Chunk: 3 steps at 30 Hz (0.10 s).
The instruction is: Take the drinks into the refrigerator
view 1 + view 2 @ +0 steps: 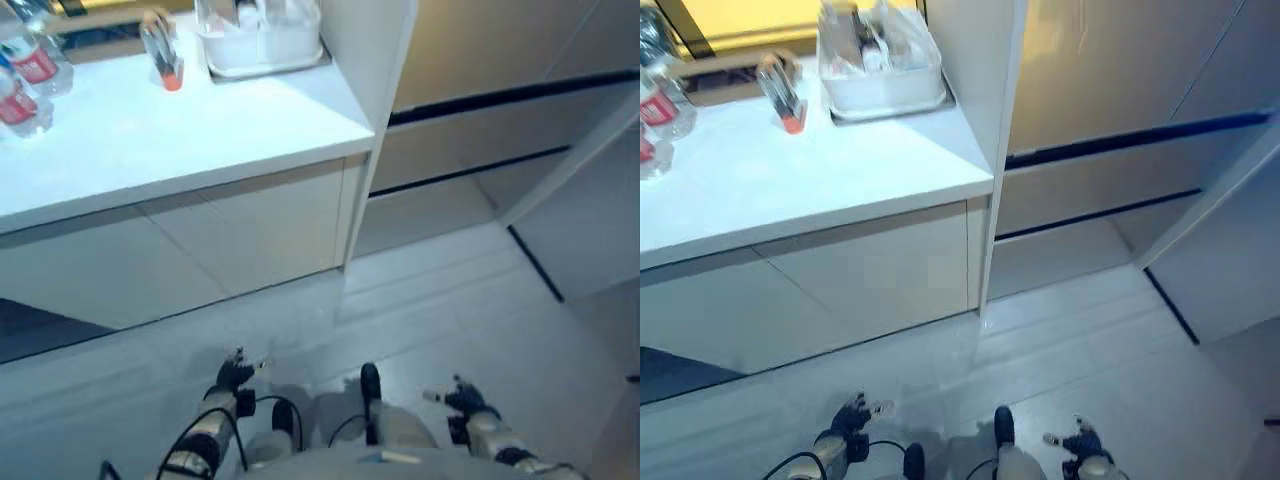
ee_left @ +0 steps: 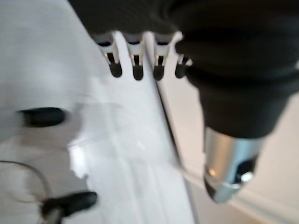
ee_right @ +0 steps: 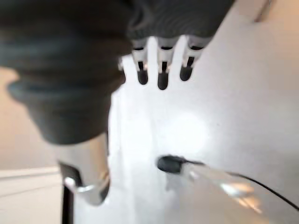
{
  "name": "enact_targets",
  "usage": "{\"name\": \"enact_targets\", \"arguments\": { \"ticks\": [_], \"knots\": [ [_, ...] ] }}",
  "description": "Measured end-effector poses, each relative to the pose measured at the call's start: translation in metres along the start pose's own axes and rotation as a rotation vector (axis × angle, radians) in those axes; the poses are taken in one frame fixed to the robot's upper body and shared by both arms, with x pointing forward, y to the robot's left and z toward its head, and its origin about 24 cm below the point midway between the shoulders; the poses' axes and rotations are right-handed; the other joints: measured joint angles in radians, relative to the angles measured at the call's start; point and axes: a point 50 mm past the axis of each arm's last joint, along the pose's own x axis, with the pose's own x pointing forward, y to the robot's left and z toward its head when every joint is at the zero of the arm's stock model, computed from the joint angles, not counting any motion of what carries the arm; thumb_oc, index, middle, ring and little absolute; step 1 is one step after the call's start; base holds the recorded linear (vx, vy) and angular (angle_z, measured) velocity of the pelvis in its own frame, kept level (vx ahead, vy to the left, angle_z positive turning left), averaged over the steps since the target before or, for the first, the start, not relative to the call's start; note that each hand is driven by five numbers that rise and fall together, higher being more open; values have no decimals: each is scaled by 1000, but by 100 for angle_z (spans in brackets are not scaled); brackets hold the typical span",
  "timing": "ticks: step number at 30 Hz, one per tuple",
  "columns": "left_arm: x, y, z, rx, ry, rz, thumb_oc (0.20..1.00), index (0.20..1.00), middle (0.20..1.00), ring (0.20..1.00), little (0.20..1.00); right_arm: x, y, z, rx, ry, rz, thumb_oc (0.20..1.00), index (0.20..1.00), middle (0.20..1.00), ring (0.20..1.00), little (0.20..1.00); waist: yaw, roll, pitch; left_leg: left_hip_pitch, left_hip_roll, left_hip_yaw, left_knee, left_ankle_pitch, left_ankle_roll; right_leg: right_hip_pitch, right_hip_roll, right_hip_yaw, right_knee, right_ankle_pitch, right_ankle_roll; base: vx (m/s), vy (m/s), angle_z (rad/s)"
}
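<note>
On the white worktop (image 1: 180, 130), a white dish rack (image 1: 262, 40) sits at the back right corner, and two drink bottles (image 1: 25, 75) stand at the far left edge. Both hands hang low over the floor, left hand (image 1: 234, 373) and right hand (image 1: 462, 398), fingers straight and empty.

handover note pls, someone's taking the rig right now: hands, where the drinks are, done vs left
Left hand: low by the floor, fingers straight, holding nothing.
Right hand: low too, fingers straight, empty.
Drinks: two bottles with red labels at the far left of the white counter, beside a red-tipped tool and a white dish rack.
Done: nothing visible; both bottles sit on the counter, untouched.
Left: reach the counter, pick up each bottle, carry it to the refrigerator. I can't tell which of the panels on the right, if any, is the fridge.
</note>
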Motion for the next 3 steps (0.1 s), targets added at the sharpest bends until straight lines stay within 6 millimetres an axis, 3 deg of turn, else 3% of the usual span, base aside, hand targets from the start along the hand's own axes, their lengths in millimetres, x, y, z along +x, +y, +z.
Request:
{"name": "enact_targets", "arguments": {
  "ticks": [3],
  "knots": [
    [-4, 6, -26, 73, 98, 23, 1000, 1000, 1000, 1000, 1000, -3, 3, -18, -11, 56, 18, 1000, 1000, 1000, 1000, 1000, 2, 7, -42, 23, -3, 5, 0, -9, 5, 21, -1, 3, 0, -5, 5, 100, -14, -4]
  ]
}}
